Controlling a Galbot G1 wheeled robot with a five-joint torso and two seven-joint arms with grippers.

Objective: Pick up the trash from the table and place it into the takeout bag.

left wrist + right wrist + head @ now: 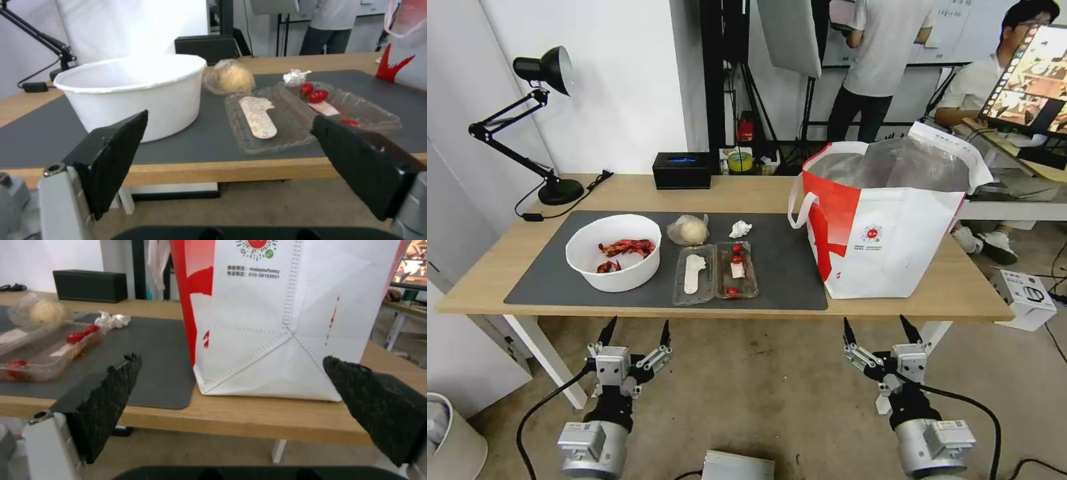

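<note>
The long light-wood counter on white legs carries a large dark grey mat, and all the trash lies on this mat. The white round bowl with red shells stands toward the mat's left end; just beside it, at the mat's front edge, the clear hinged plastic tray lies open. Behind the tray are the clear bag around a pale lump and the small crumpled white tissue, a little apart. The large white fabric takeout bag with a red side panel stands upright at the counter's right end, partly over the mat's right edge. The head view looks down into its silver foil lining, while the right wrist view shows its side wall with printed text. The left wrist view shows the bowl's wall but not the shells. The left claw and the right claw both hang just in front of the counter's front edge, above the height of its top, each with fingers spread wide and empty.
</note>
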